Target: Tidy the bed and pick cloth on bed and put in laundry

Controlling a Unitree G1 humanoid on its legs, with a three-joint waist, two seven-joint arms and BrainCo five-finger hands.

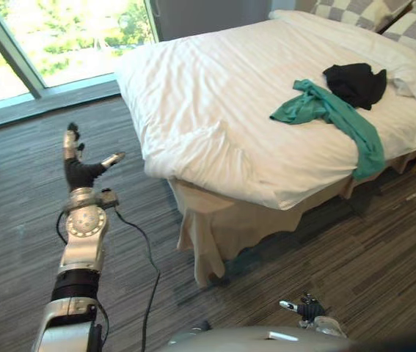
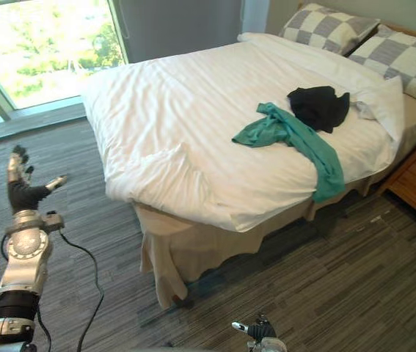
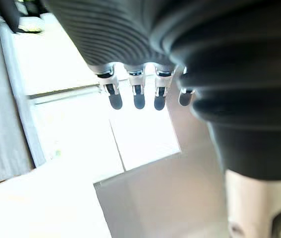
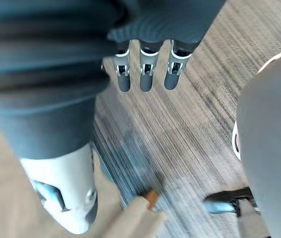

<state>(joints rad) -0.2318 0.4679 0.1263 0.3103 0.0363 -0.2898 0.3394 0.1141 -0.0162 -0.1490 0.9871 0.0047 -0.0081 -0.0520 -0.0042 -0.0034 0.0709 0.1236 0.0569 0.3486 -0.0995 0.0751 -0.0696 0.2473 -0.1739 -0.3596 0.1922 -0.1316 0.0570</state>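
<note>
Green cloth (image 1: 329, 110) lies on bed (image 1: 208, 103), far-right part. Long axis runs diag. from mid-bed to right edge, tail hanging over; black cloth (image 1: 354, 84) touches its far side. Both well apart from hands. Right hand (image 1: 309, 308), low at near edge, fingers straight & empty, is on cloth's side, prob. the nearer. Left hand (image 1: 75, 170), fingers spread, empty, is raised over carpet (image 1: 384, 242) left of bed. Duvet soft, rumpled; window (image 1: 61, 37) far left.
</note>
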